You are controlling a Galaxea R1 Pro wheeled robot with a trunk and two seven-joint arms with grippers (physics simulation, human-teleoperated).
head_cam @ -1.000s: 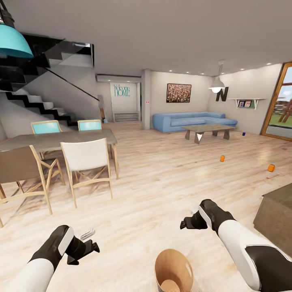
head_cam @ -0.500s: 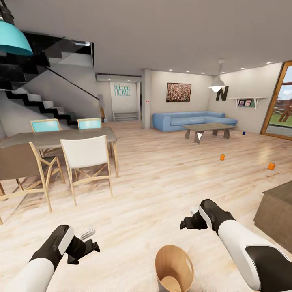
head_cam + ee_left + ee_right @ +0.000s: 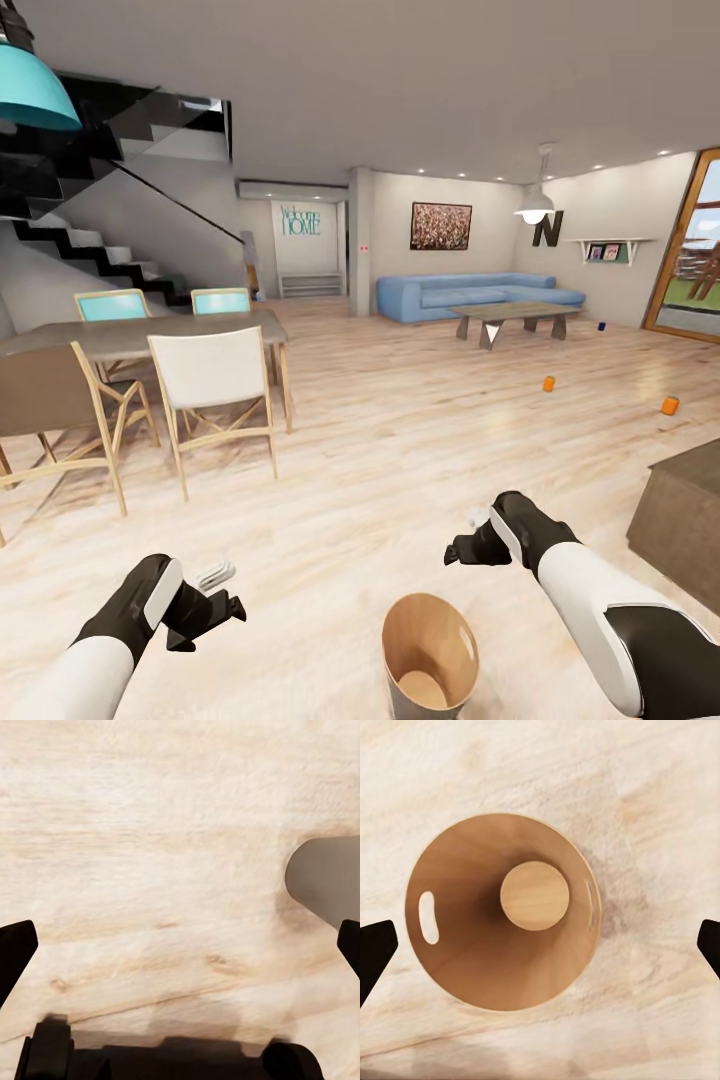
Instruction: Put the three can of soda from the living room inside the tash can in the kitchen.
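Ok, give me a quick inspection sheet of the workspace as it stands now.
Surface: pale wood floor, bare around the robot.
Job's things: trash can upright on the floor between the arms, nothing inside it in the right wrist view; two orange cans and a blue can stand far ahead on the floor.
Clutter: nothing seen.
Grippers: left gripper and right gripper open, holding nothing.
Cables: nothing seen.
Surroundings: dining table and chairs at left, blue sofa, coffee table.

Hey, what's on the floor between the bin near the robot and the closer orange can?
Nothing: in the head view only bare pale wood floor lies between the bin and the nearer orange can.
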